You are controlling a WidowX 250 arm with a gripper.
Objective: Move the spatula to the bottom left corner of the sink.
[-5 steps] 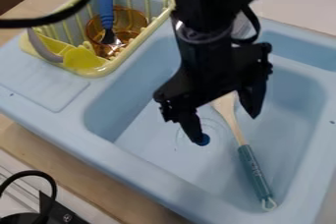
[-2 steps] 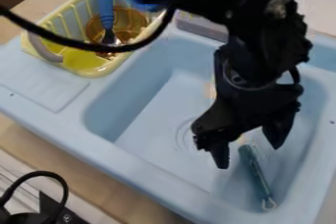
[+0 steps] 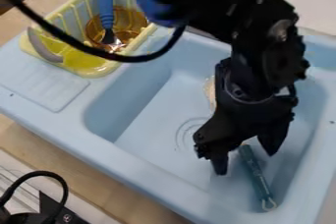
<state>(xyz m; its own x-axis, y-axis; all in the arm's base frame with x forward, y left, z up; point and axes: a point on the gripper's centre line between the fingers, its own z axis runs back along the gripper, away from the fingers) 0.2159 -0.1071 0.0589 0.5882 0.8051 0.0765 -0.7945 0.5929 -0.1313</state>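
Note:
The black gripper (image 3: 246, 161) hangs over the right half of the light blue sink (image 3: 157, 117), its two fingers spread apart and pointing down. Under and beside it lies the spatula (image 3: 257, 176), its teal handle slanting toward the lower right of the basin and ending in a pale loop. The handle's upper end shows between the fingers, and no grip on it is visible. A bit of the spatula's pale head shows left of the wrist; the arm hides most of the rest.
A yellow drying rack (image 3: 98, 70) at the upper left holds an amber cup (image 3: 134, 21) and a blue-handled utensil (image 3: 105, 2). A cable from the arm loops over the rack. Raised walls (image 3: 141, 169) surround the basin.
The gripper has moved right and toward the near side of the sink, from over the drain to above the spatula's handle. Its fingers look slightly closer together. The spatula's handle has not visibly moved.

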